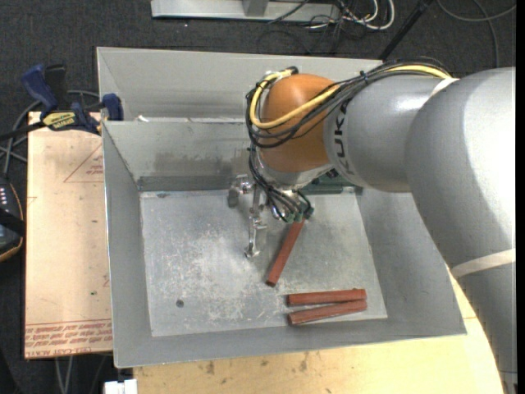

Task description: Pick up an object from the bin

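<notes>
Here's the grey metal bin [123,220], sloped walls round a scuffed, pale-speckled floor, and there isn't much in it: three red-brown sticks, and that's the lot. Two of them lie side by side, touching or very nearly so, flat along the floor's near edge and towards the near corner on the arm's side: the upper stick of the pair [326,296] and the lower stick of the pair [326,313], both running roughly parallel to that edge.

The third, the slanted stick [283,253], lies apart from them close to the middle of the floor. It's long, thin and straight, a dull brick red, angled so its far end points at the back wall on the arm's side, and that end tucks in under the wrist.

The arm [394,138] comes across from the right, orange cover [291,113] wrapped in yellow and black cables [264,109]. The gripper [253,253] hangs low over bare floor near the centre of the bin, just beside the slanted stick, on the side away from the arm. How wide the jaws stand, I cannot tell, and I can make out nothing in them.
</notes>
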`<state>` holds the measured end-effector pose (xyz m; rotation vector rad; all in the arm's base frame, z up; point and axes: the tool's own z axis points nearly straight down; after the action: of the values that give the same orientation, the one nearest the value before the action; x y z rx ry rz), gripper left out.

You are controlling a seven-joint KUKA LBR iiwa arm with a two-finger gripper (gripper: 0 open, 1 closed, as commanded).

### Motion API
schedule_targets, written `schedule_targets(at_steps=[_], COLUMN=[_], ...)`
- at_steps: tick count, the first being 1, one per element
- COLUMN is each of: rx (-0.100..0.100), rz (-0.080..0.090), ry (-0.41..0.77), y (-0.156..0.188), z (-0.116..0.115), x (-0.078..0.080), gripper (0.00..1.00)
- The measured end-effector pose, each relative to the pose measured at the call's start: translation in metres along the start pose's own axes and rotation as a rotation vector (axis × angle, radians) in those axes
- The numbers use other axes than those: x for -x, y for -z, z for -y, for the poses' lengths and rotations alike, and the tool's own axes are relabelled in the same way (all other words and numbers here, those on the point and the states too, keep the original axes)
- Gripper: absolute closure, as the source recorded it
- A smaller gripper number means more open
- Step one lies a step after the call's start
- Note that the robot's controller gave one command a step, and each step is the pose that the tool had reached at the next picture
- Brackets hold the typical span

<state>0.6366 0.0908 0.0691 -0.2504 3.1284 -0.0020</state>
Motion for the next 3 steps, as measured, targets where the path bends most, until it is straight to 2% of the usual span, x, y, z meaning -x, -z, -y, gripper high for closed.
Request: schedule_targets(at_steps=[1, 2, 3], rx=[-0.002, 0.002, 0.003], rz=[-0.002, -0.004, -0.001], ry=[0.064, 0.016, 0.018], y=[0.030, 0.001, 0.003], z=[0.087, 0.112, 0.111], x=[-0.049, -0.074, -0.073], gripper=[0.00, 0.00, 1.00])
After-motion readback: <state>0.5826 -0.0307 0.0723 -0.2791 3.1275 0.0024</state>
